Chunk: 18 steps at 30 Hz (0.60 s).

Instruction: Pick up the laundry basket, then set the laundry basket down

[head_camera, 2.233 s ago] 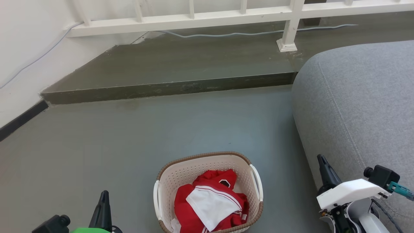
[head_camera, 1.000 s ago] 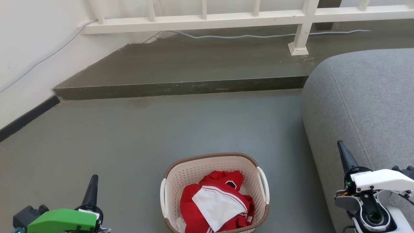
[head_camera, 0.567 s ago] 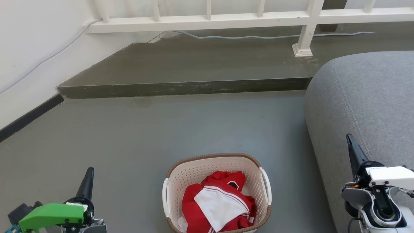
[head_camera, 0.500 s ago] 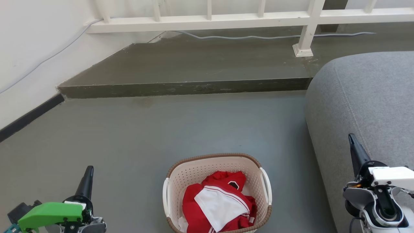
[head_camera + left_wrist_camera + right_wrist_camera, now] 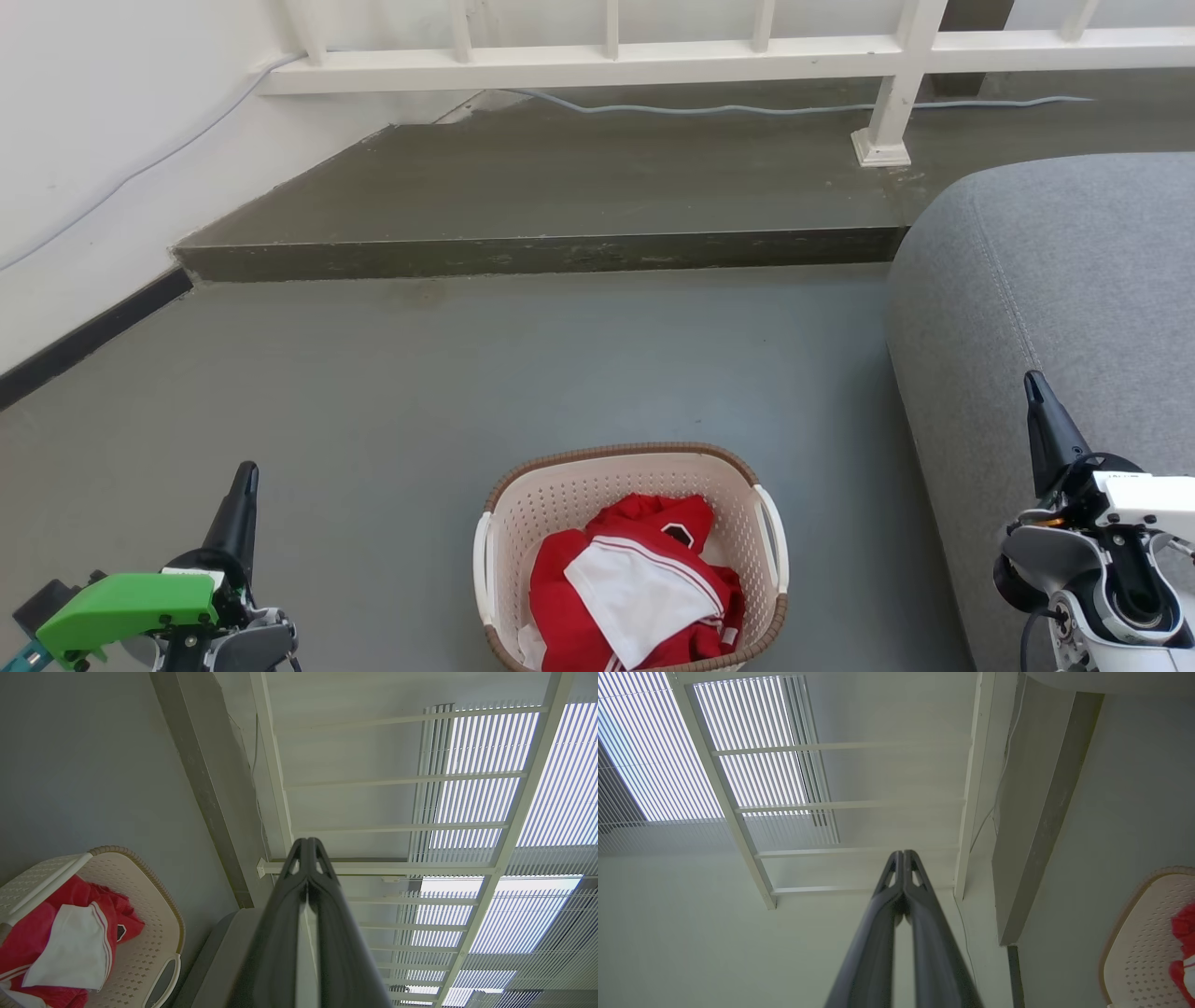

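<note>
Laundry basket unmoved on floor | left claw, right claw clenched empty, now spread wider apart

Place: we take this for a home, a living area by a window.
Seating: at our right stands a grey fabric sofa with stitched seams.
Laundry: the laundry basket sits on the floor with red and white clothes in it.
Floor: smooth and grey, with a darker raised step and a dark skirting under a white wall.
Railing: a white railing stands on the step, and a pale cable runs along its foot.
Window: from the left wrist we see slatted blinds, bright with daylight.
</note>
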Available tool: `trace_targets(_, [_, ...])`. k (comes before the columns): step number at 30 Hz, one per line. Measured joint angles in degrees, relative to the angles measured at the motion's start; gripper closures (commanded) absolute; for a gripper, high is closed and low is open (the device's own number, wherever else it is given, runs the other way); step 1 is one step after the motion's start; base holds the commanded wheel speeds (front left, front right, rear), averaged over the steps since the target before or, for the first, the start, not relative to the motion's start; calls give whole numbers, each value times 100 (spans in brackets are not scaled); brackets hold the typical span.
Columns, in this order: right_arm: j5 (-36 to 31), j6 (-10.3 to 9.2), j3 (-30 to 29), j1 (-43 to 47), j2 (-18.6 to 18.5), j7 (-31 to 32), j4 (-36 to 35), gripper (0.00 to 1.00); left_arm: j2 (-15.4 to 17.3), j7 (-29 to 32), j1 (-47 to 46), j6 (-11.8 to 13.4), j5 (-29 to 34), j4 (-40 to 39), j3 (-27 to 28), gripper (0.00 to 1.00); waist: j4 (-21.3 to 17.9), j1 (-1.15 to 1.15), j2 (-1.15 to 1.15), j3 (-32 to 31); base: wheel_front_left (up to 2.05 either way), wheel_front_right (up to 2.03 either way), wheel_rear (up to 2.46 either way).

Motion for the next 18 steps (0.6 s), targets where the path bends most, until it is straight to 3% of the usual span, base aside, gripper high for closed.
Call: trace_targets(18, [0, 30, -7, -14, 1, 1, 30, 100, 0, 2, -26, -48, 0, 132, 13, 100, 0, 0, 0, -4, 0, 0, 0])
